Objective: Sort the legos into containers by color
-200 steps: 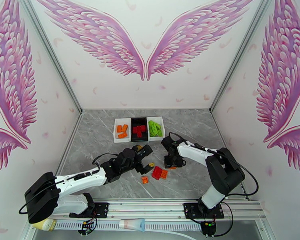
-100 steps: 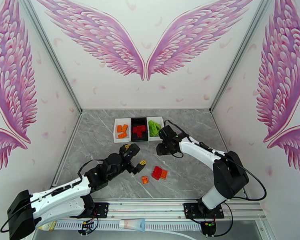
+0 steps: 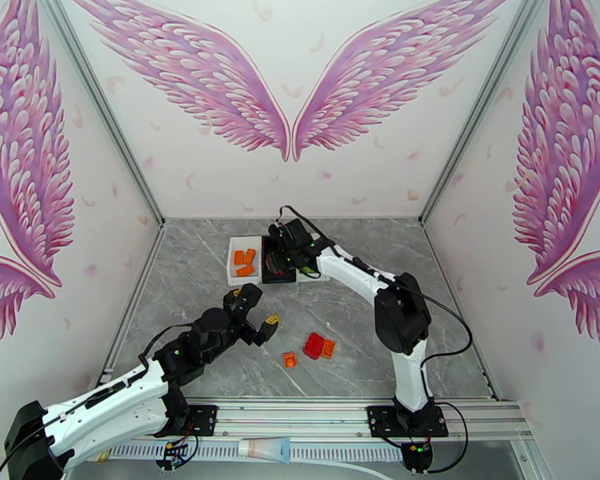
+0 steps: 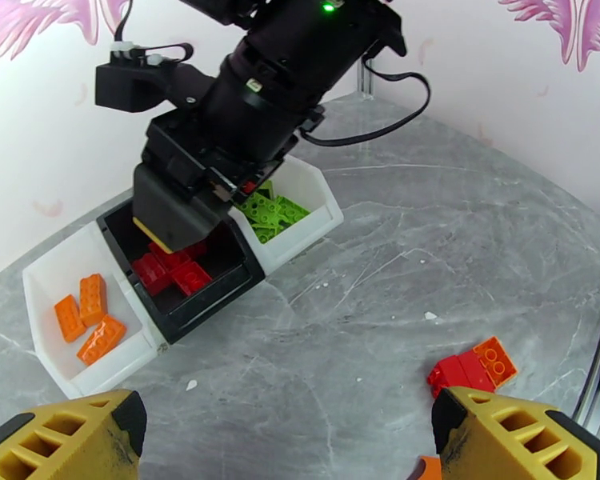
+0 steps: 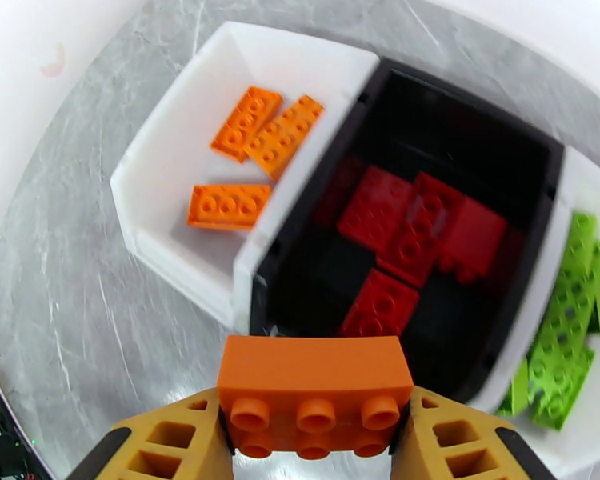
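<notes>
The orange brick (image 5: pixel 312 394) is pinched end to end by the right gripper (image 5: pixel 312 442), a yellow finger pressing on each short end. That hold keeps its long axis running from finger to finger, side to side in the wrist view and level. One broad face with round knobs turns toward the wrist camera, and a smooth long side faces the trays. Gripping the ends leaves the broad faces free, so the brick should fall flat once let go.

It hangs in the air above the near wall of the black tray (image 5: pixel 356 90), close to where that wall meets the left white tray (image 5: pixel 140 166). Three orange bricks lie in the left white tray, red ones in the black, and lime green ones in the right white tray (image 5: pixel 572 178). By colour this brick belongs in the left tray, so I judge a short shift leftward is needed before release.

Nearer, the left gripper (image 3: pixel 256 307) hovers over the grey table (image 3: pixel 428 346) with its fingers spread wide and nothing between them, probably waiting for the loose red and orange bricks (image 3: pixel 318 346) to its right.
</notes>
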Motion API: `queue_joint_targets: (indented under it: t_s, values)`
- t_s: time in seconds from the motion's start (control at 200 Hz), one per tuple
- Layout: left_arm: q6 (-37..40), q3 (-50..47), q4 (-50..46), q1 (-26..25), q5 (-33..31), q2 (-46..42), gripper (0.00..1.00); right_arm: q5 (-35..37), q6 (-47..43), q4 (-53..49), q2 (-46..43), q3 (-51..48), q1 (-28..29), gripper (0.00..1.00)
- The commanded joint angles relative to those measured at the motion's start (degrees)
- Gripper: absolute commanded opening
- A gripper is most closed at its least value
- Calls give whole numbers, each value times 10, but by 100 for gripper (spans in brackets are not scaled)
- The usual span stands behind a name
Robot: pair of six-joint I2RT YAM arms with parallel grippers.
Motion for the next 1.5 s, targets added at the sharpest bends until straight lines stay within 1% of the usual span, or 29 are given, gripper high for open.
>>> queue_joint_targets:
  t_s: [0.0,0.22,0.32,0.395,0.44,0.52,0.61,0.74,0.865,1.04,1.17,1.354,1.409,1.494]
  values:
    - [-32,-5,-1,13,3,-10,99,-8,-26,14,48,67,13,49]
    - [-41,8,-32,37,38,-17,99,-14,-15,-10,151,204,25,50]
    - [-41,11,-55,44,44,-31,99,-16,-8,-5,178,234,28,50]
    - [-43,10,-69,47,46,-44,99,-14,-6,-5,190,245,30,53]
    - [-45,8,-75,48,48,-50,99,-8,-2,-5,191,244,30,55]
    - [-53,4,-82,49,46,-58,99,-4,2,-11,185,241,30,62]
    - [-102,1,-82,51,6,-59,99,-2,5,-15,161,228,29,74]
    - [-153,-8,-60,49,-20,-57,99,5,4,7,96,157,25,83]
    - [-208,4,-90,32,-88,-45,99,5,14,36,15,59,12,87]
    - [-292,42,-152,-14,-153,7,99,10,14,66,-108,-84,-16,90]
    - [-387,86,-208,-61,-213,72,99,5,13,76,-194,-183,-45,91]
    - [-504,161,-291,-128,-238,186,99,8,9,67,-290,-286,-69,91]
    - [-525,186,-313,-149,-233,217,99,10,16,59,-313,-308,-73,92]
    - [-562,219,-345,-172,-208,262,99,11,25,57,-345,-345,-79,91]
